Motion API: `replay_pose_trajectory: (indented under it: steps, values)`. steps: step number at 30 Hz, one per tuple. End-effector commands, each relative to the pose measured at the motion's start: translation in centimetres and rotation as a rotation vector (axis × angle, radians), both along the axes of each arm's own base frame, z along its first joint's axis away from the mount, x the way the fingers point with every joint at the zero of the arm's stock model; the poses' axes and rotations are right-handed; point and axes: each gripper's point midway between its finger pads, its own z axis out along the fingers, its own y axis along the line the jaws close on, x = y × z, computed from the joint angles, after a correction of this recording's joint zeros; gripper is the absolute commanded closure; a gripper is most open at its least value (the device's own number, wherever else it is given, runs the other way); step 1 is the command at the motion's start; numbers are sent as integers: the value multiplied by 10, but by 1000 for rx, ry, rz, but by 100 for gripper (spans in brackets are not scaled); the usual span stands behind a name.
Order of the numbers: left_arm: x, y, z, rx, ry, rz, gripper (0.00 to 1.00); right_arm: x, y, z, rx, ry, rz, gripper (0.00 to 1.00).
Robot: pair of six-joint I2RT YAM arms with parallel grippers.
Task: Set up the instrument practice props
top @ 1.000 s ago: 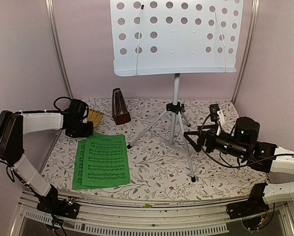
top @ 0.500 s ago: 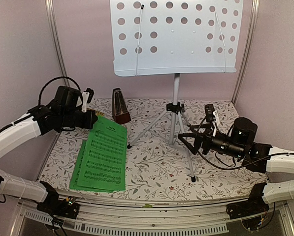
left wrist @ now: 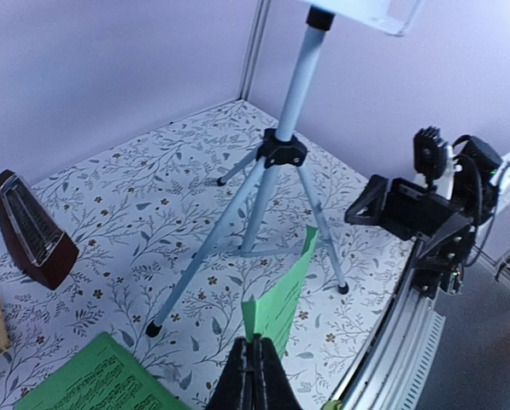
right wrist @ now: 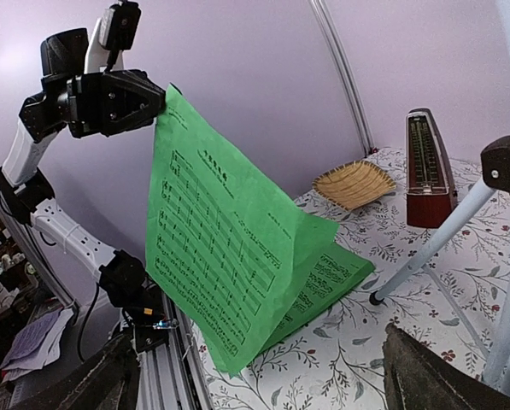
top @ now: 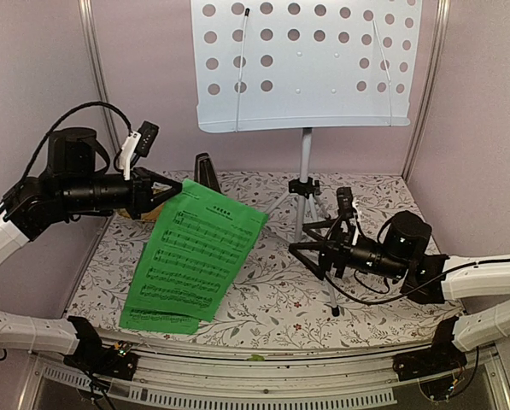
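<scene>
Sheet-music booklet (top: pixel 199 252) hung partly raised off the counter (top: pixel 272 299), top corner pinched in the left tool (top: pixel 162 195); the right tool (top: pixel 310 248) gaped empty nearby.

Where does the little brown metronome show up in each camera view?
Top external: metronome back left of centre, lower part hidden behind the held-up green booklet.
Left wrist: metronome at the left edge, fully visible.
Right wrist: metronome upper right, beside the straw mat.
Shared landmark: the music stand's tripod, to the metronome's right in all three.
</scene>
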Motion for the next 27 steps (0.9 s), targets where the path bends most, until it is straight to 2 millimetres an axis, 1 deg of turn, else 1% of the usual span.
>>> replay_pose_trajectory:
  steps: [1,4,6,8,10,15,18,19,21,24,26,27]
  values:
    - [-27,-22,37,-119,-41,-157,100,-8,11,5,91,-14,40,0]
    - [-36,-31,57,-183,-64,-206,100,-10,20,4,124,-18,60,0]
    - [-39,-33,69,-226,-77,-219,100,-14,25,4,149,-19,90,2]
    - [-41,-36,80,-274,-86,-232,100,-18,28,11,191,-34,119,3]
    - [-42,-38,87,-305,-92,-239,100,-22,33,14,212,-30,147,6]
    - [-37,-40,98,-369,-122,-205,100,-34,48,24,241,-26,219,15]
    - [-33,-39,104,-407,-143,-183,100,-37,48,36,272,-21,230,24]
    - [-33,-39,107,-419,-151,-183,100,-37,47,41,284,-21,231,29]
    - [-33,-41,110,-433,-161,-187,100,-37,45,51,307,-12,226,43]
    - [-32,-45,112,-438,-166,-196,100,-32,40,67,328,6,192,74]
    - [-33,-48,115,-446,-171,-204,100,-29,39,77,317,22,170,97]
    - [-34,-48,117,-450,-174,-208,100,-25,37,79,303,28,142,100]
